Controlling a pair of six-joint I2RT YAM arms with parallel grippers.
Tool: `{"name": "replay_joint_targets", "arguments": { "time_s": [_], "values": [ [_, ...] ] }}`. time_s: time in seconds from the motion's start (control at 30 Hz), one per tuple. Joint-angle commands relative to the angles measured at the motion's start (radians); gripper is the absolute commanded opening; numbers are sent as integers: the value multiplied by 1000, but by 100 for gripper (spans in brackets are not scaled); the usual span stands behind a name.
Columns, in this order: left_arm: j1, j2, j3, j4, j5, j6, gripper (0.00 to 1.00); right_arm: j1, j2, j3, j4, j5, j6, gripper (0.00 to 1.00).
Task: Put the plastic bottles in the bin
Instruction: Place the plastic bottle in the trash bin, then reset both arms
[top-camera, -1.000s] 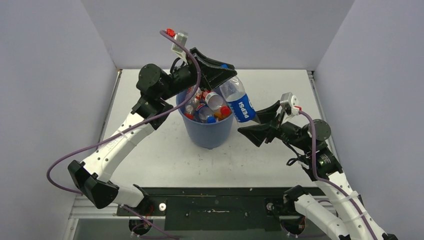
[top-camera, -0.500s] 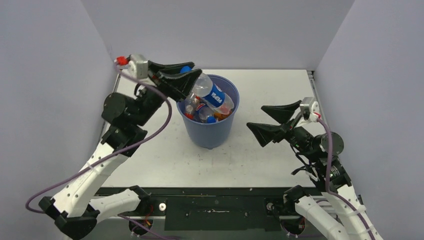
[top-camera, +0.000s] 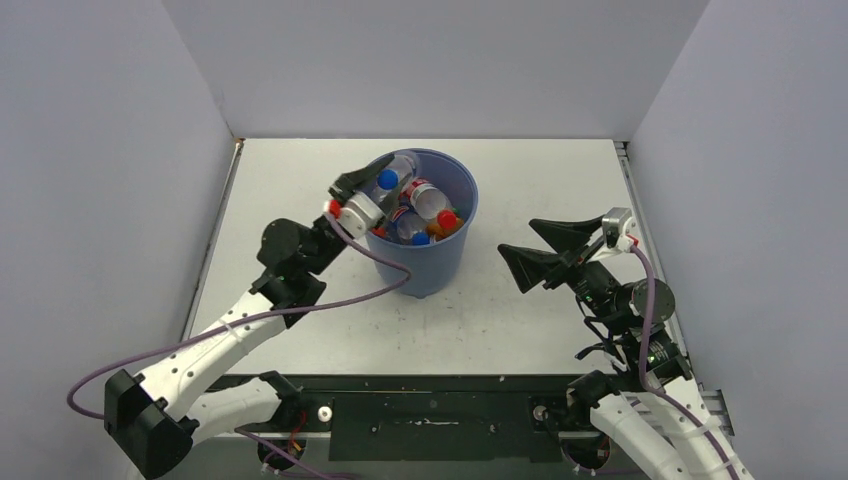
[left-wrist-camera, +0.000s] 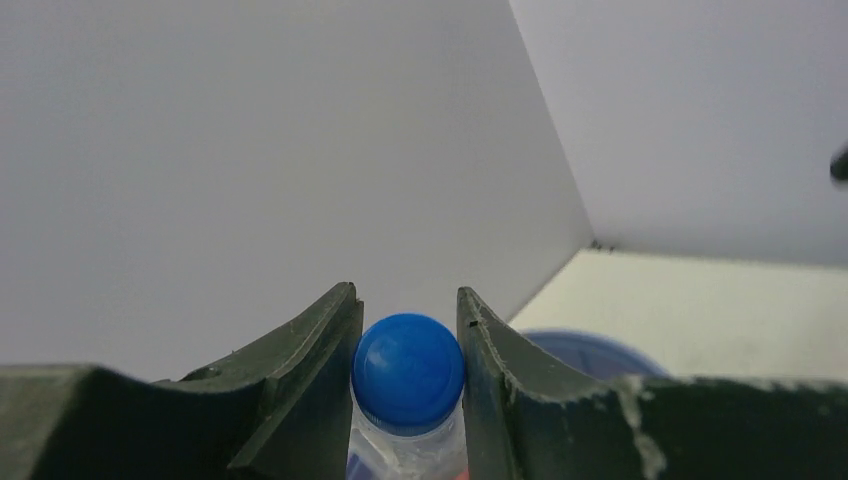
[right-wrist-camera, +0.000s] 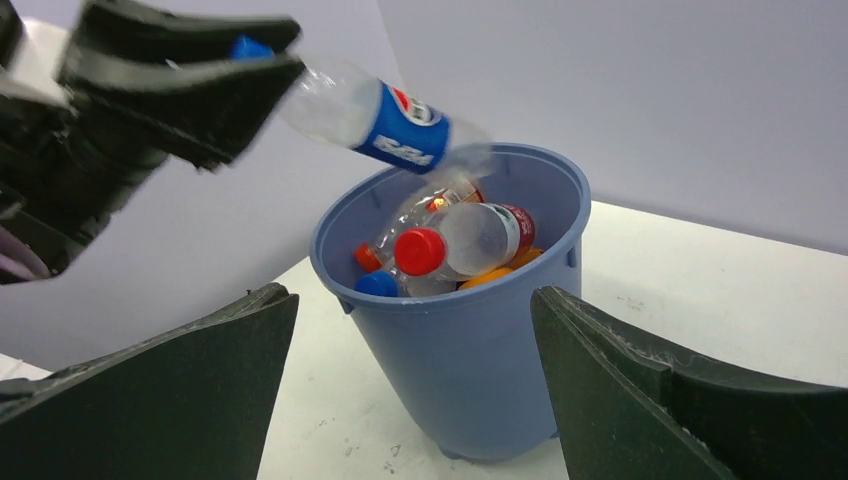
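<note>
Your left gripper (top-camera: 362, 190) is clamped on the neck of a clear plastic bottle with a blue cap and blue label (right-wrist-camera: 385, 112) — in the wrist view the cap sits snug between both fingers (left-wrist-camera: 300, 390). The bottle is tilted, cap end high at the bin's left side, its base dipping past the rim of the large round blue plastic bin (right-wrist-camera: 470, 370). Inside the bin lie more plastic bottles (right-wrist-camera: 462, 238), with red, blue and orange caps showing. Your right gripper (top-camera: 515, 237) hangs to the right of the bin without touching it — jaws spread wide, empty, above the white table (top-camera: 540, 170).
</note>
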Motion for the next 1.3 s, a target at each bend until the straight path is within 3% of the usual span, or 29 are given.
{"name": "replay_joint_targets", "arguments": {
  "time_s": [0.0,0.1,0.27,0.3,0.37,0.4,0.43,0.47,0.8,0.87,0.93,1.07,1.17,1.27],
  "values": [
    [-18,9,-104,86,99,387,0,5,-20,-15,50,22,-1,90],
    [-20,5,-149,74,132,501,0,5,-29,-27,50,26,-5,90],
    [-28,-7,-177,15,156,563,3,5,-28,-39,61,24,-3,90],
    [-33,-14,-186,9,157,570,12,6,-27,-39,61,23,-3,90],
    [-45,-32,-208,1,158,571,41,5,-28,-39,59,24,-3,90],
    [-53,-42,-217,2,151,568,59,5,-29,-38,57,24,-3,90],
    [-63,-52,-223,2,139,563,90,6,-30,-38,55,26,-3,90],
    [-73,-61,-225,0,126,561,98,5,-29,-35,55,27,-4,90],
    [-120,-157,-149,-40,81,511,96,5,-33,-18,46,24,7,90],
    [-124,-193,-129,-39,70,424,96,5,-33,-16,36,30,5,90],
    [-125,-238,-93,-79,7,246,96,7,-35,-15,18,58,6,90],
    [-124,-270,61,-408,-283,-186,96,5,-56,-16,-44,211,29,90],
    [-121,-237,204,-768,-584,-431,96,5,-83,-20,-115,396,64,90],
    [-93,-200,257,-1040,-716,-604,96,5,-83,0,-193,564,94,90]
  ]
}}
